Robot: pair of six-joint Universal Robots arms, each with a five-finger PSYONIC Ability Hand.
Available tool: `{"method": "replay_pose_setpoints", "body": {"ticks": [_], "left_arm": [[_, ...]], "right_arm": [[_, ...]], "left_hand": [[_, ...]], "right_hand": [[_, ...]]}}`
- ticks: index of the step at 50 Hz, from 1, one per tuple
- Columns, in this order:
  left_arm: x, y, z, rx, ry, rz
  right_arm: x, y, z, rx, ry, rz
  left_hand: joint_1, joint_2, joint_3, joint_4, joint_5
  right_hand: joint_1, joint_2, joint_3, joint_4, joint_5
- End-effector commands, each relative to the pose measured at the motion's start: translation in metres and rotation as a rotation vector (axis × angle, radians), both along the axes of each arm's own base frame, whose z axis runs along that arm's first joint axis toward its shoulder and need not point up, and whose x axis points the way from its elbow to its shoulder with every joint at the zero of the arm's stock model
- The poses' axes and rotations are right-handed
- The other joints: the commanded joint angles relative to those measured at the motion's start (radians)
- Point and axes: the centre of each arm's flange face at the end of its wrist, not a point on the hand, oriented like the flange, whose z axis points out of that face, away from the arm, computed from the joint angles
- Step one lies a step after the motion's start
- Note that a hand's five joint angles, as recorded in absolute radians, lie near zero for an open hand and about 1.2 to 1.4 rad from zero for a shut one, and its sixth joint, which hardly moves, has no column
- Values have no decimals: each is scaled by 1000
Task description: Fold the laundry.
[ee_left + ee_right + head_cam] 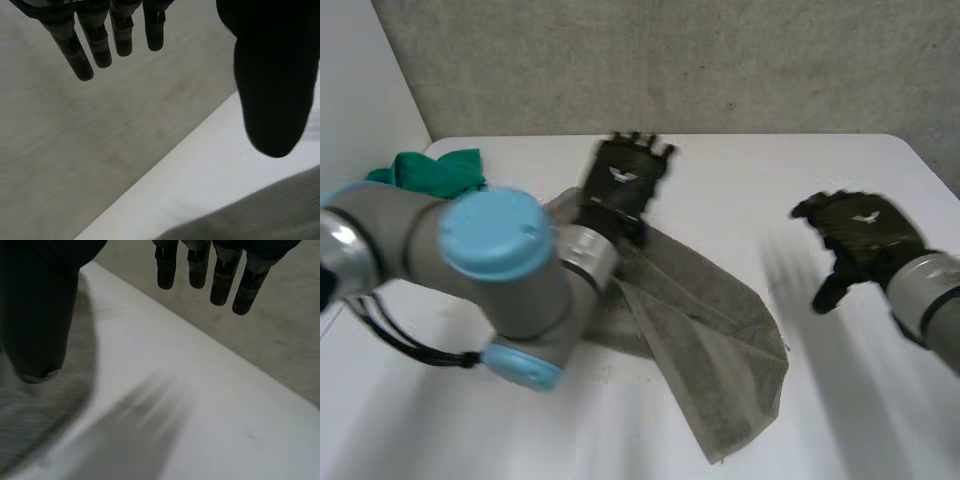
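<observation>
— Grey rumpled cloth (710, 350) lies mid-way on the white surface (800, 160).
— And the robot hands?
— Left robot hand (625, 180) hangs over the cloth's far end, right robot hand (860, 235) beside it; both spread, empty.

You cannot see the end of the grey cloth (710, 350) nearest the green cloth (435, 172): the left arm (490, 260) covers it, along with the green cloth's near side. The left robot hand (625, 180) hides part of the grey cloth's far edge, and the left wrist view cuts that cloth off.
</observation>
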Motion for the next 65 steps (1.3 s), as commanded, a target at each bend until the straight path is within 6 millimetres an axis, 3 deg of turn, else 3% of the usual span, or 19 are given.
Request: {"method": "replay_pose_setpoints", "body": {"ticks": [1, 10, 17, 19, 21, 25, 29, 32, 33, 35, 37, 40, 45, 50, 59, 60, 61, 63, 65], "left_arm": [[61, -24, 10, 27, -12, 167], [111, -24, 9, 96, 32, 276], [127, -22, 9, 115, 47, 312], [129, -22, 8, 116, 47, 319], [132, -22, 8, 119, 47, 326], [133, -21, 5, 126, 43, 328], [133, -21, 4, 129, 41, 318], [135, -24, 4, 129, 40, 304], [136, -25, 4, 129, 40, 301], [140, -30, 4, 131, 39, 295], [142, -33, 3, 133, 37, 292], [146, -37, 1, 142, 33, 280], [152, -42, -1, 151, 27, 274], [154, -46, -10, 173, 13, 260], [147, -54, -38, 222, -59, 213], [146, -55, -40, 219, -70, 211], [145, -56, -43, 222, -84, 209], [142, -59, -49, 220, -124, 200], [140, -65, -57, 212, -169, 194]], "right_arm": [[71, 38, -30, 144, -64, 212], [122, 42, -74, 234, -62, 270], [130, 25, -93, 200, -4, 175], [132, 20, -95, 185, 8, 156], [134, 14, -96, 163, 20, 143], [135, 11, -94, 148, 24, 141], [132, 10, -80, 127, -1, 140], [131, 14, -44, 60, -56, 163], [128, 15, -23, 18, -86, 172], [119, 8, -6, -21, -103, 151], [96, -13, 13, -66, -120, 85], [66, -37, 24, -100, -95, 10], [33, -54, 28, -124, -19, -40], [-9, -71, 12, -85, 87, -129], [-29, -64, -13, -31, 305, -105], [-29, -63, -13, -28, 318, -99], [-30, -62, -14, -21, 339, -93], [-29, -62, -14, -23, 346, -92], [-29, -64, -9, -39, 342, -93]], "left_hand": [[-34, -42, -50, -42, -45], [-40, -48, -56, -48, -51], [-46, -53, -61, -53, -57], [-46, -53, -61, -53, -57], [-46, -53, -61, -53, -57], [-46, -53, -61, -53, -57], [-46, -53, -61, -53, -57], [-46, -53, -61, -53, -57], [-46, -53, -61, -53, -57], [-46, -53, -61, -53, -57], [-46, -53, -61, -53, -57], [-43, -50, -58, -51, -54], [-43, -50, -58, -51, -54], [-43, -50, -58, -51, -54], [-26, -33, -41, -33, -37], [-26, -33, -41, -33, -36], [-26, -33, -41, -33, -36], [-26, -33, -41, -33, -36], [-26, -33, -41, -33, -36]], "right_hand": [[-22, -46, -44, -61, -67], [-22, -46, -44, -61, -67], [73, 50, 51, 35, 28], [160, 137, 139, 122, 116], [448, 424, 426, 409, 403], [1198, 1174, 1176, 1160, 1153], [1199, 1176, 1178, 1161, 1154], [1199, 1176, 1178, 1161, 1154], [1199, 1176, 1178, 1161, 1154], [1199, 1176, 1178, 1161, 1154], [1199, 1176, 1178, 1161, 1154], [1199, 1176, 1178, 1161, 1154], [1199, 1176, 1178, 1161, 1154], [1199, 1176, 1178, 1161, 1154], [1199, 1176, 1178, 1161, 1154], [1162, 1139, 1141, 1124, 1118], [700, 677, 679, 662, 655], [260, 237, 239, 222, 215], [71, 48, 50, 33, 26]]}}
